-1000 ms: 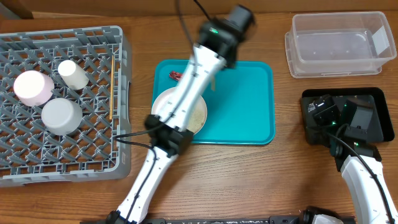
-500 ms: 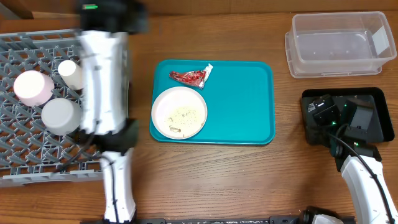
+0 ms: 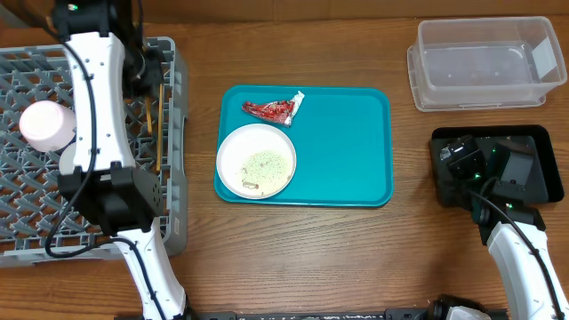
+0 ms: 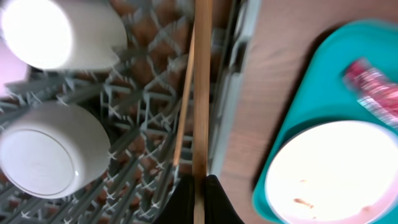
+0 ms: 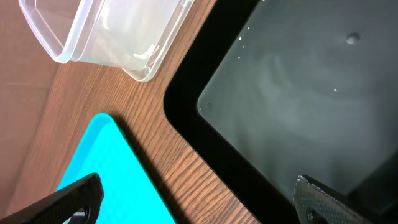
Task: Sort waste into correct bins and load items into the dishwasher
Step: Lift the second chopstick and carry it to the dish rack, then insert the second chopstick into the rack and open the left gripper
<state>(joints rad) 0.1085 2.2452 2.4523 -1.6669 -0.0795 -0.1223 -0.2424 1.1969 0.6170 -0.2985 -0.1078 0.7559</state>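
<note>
Within the last second the left arm has been swung from the 12 o'clock edge of the teal tray (image 3: 347,151) across to the rack (image 3: 173,222) at the counter's 9 o'clock side. The left end effector (image 4: 199,196) is now closed on a chopstick (image 4: 201,93), which is held lengthwise just inside the rack's 3 o'clock wall. A second chopstick (image 4: 184,106) is already lying on the lattice just beside it. The carry appears finished and only the release seems to be left; after that, the plate (image 3: 257,160) would be the last item to be loaded.

The plate is seen on the teal tray toward 8 o'clock, with crumbs (image 3: 267,164) spread on it. The wrapper (image 3: 274,108) is lying at the plate's 12 o'clock, close by it. Neither has been binned yet.

Room at the rack is tight. The wall is just at 3 o'clock of the held chopstick, while the cup (image 4: 59,34) and the grey bowl (image 4: 53,152) are standing near at 9 o'clock; the pink bowl (image 3: 44,124) is in plain view beside the arm. A straight drop is judged safest.

The right end effector (image 5: 202,205) is held wide open and empty over the black tray (image 3: 489,133) at 4 o'clock. The tub (image 3: 484,62) is at 2 o'clock, and bare counter (image 3: 356,258) lies open between the trays.
</note>
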